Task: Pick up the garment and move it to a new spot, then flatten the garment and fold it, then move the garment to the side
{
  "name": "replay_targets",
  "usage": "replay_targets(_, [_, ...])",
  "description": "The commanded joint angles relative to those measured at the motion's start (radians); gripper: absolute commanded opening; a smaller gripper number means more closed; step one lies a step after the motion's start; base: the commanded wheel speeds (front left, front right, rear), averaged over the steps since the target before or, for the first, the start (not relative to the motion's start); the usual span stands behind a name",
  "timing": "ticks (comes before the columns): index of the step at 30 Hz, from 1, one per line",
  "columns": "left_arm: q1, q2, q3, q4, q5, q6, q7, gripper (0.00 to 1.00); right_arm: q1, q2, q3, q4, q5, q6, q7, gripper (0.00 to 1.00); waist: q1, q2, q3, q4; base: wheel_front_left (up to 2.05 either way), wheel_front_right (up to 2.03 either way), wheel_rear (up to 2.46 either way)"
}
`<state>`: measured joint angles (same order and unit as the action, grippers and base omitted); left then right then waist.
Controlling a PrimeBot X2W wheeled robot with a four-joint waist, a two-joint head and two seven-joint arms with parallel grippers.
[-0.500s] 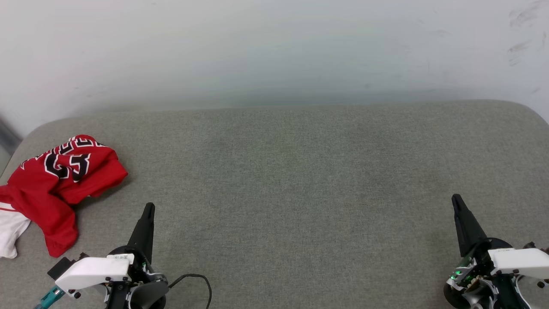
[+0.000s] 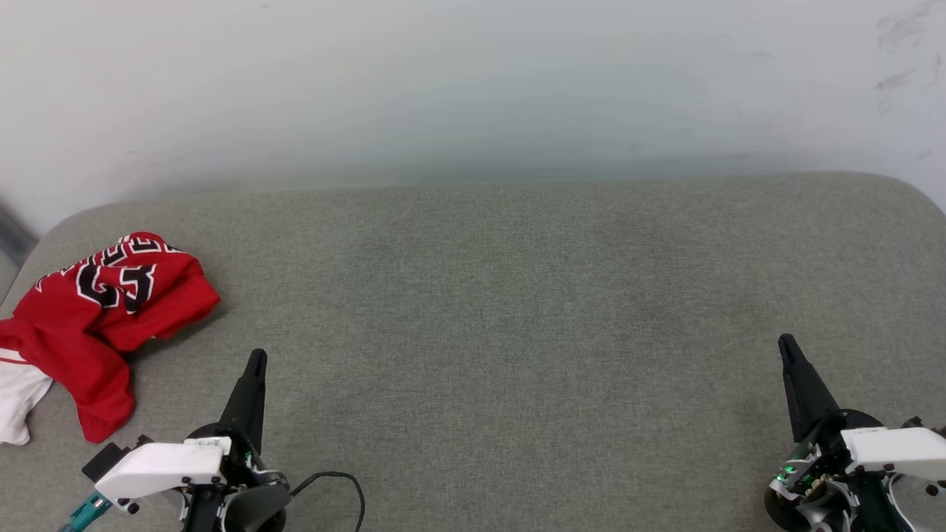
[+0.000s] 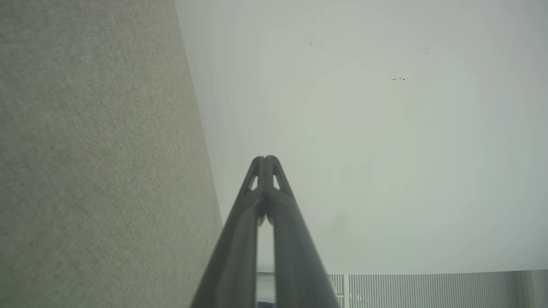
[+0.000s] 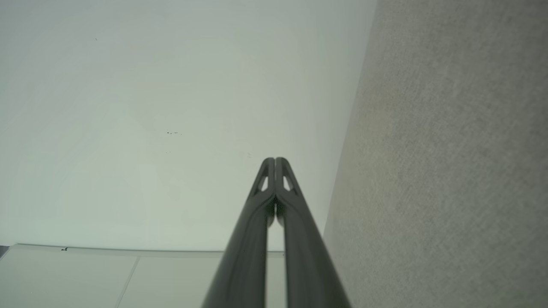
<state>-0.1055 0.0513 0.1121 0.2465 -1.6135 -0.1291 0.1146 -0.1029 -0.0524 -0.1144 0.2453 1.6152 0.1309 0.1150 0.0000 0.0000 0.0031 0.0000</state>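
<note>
Most of the grey padded surface (image 2: 517, 310) lay open btwn the two pincers, its rounded far corners meeting a pale wall (image 2: 473, 89). The red jersey (image 2: 96, 325) sat crumpled at the left edge, white sleeve (image 2: 18, 403) cut off by the frame, lettering partly folded under. It lay up-left of the left pincer (image 2: 256, 360), not touching. Left pincer & right pincer (image 2: 785, 343) were both pressed together, pinching nothing.

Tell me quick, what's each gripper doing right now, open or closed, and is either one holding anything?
Left gripper: closed, holding nothing.
Right gripper: closed, holding nothing.
</note>
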Motion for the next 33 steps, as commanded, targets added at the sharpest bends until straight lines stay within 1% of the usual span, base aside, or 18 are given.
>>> replay_targets(1, [-0.008, -0.001, 0.003, 0.000, 0.001, -0.003, 0.001, 0.00, -0.011, 0.005, 0.000, 0.001, -0.005, 0.000, 0.000, 0.00, 0.0000, 0.0000, 0.000, 0.000, 0.00, 0.00, 0.00])
replay_targets(23, [-0.008, -0.001, 0.003, 0.000, 0.001, -0.003, 0.001, 0.00, -0.011, 0.005, 0.001, 0.001, -0.005, 0.000, 0.000, 0.00, 0.0000, 0.0000, 0.000, 0.000, 0.00, 0.00, 0.00])
replay_targets(24, [0.000, 0.000, 0.000, 0.000, 0.000, 0.000, 0.000, 1.00, 0.000, 0.000, 0.000, 0.000, 0.000, 0.000, 0.000, 1.00, 0.0000, 0.0000, 0.000, 0.000, 0.00, 0.00, 0.00])
replay_targets(25, [0.002, 0.000, -0.001, 0.003, 0.001, 0.000, -0.001, 0.00, 0.003, 0.000, 0.001, 0.003, 0.000, 0.000, -0.001, 0.00, 0.0000, 0.0000, 0.000, 0.000, 0.00, 0.00, 0.00])
replay_targets(26, [0.010, -0.002, -0.003, 0.015, 0.000, 0.000, 0.000, 1.00, 0.012, 0.000, 0.001, 0.015, 0.000, 0.000, 0.000, 1.00, 0.0000, 0.0000, 0.000, 0.000, 0.00, 0.00, 0.00])
replay_targets(28, [0.027, -0.003, -0.005, 0.029, 0.001, 0.000, -0.003, 1.00, 0.028, 0.000, 0.002, 0.030, -0.001, 0.000, -0.002, 1.00, 0.0000, 0.0000, 0.000, 0.000, 0.00, 0.00, 0.00])
replay_targets(33, [0.037, -0.003, -0.011, 0.012, 0.019, 0.000, -0.029, 1.00, 0.036, 0.001, 0.021, 0.014, -0.021, 0.000, -0.028, 1.00, 0.0000, 0.0000, 0.001, -0.001, 0.00, 0.00, 0.00])
